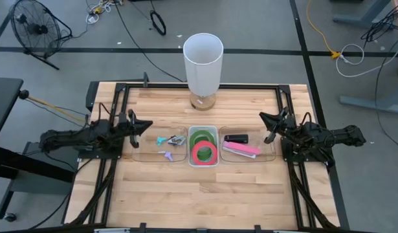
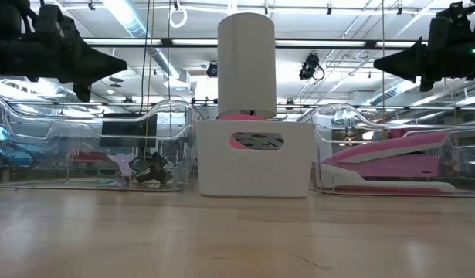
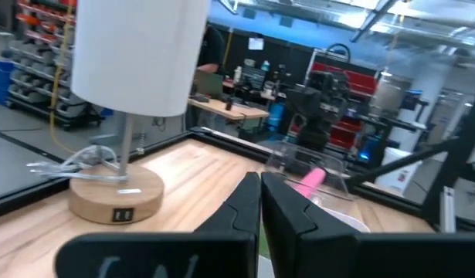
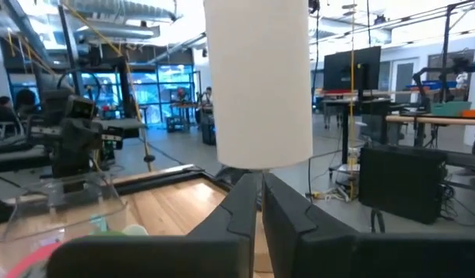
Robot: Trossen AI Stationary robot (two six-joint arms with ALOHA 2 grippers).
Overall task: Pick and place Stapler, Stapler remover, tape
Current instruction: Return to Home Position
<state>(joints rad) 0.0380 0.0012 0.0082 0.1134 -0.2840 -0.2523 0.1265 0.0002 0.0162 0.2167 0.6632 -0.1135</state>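
Note:
Three containers stand in a row at mid-table. The left clear tray [image 1: 161, 156] holds staple removers: a teal one [image 1: 162, 140], a dark one [image 1: 177, 139] and a purple one [image 1: 165, 154]. The white bin [image 1: 204, 129] holds green tape [image 1: 200, 136] and a pinkish red roll [image 1: 205, 154] lying on it. The right clear tray [image 1: 271, 154] holds a black stapler [image 1: 236, 138] and a pink stapler [image 1: 242, 149]. My left gripper [image 1: 149, 125] is shut and empty, in the air over the back left part of the left tray. My right gripper [image 1: 263, 118] is shut and empty, in the air over the back right part of the right tray.
A lamp with a tall white shade [image 1: 203, 58] on a round wooden base [image 1: 203, 101] stands at the table's far edge behind the bin. Bare wooden tabletop [image 1: 205, 194] lies between the containers and the near edge. The low view shows both grippers well above the trays.

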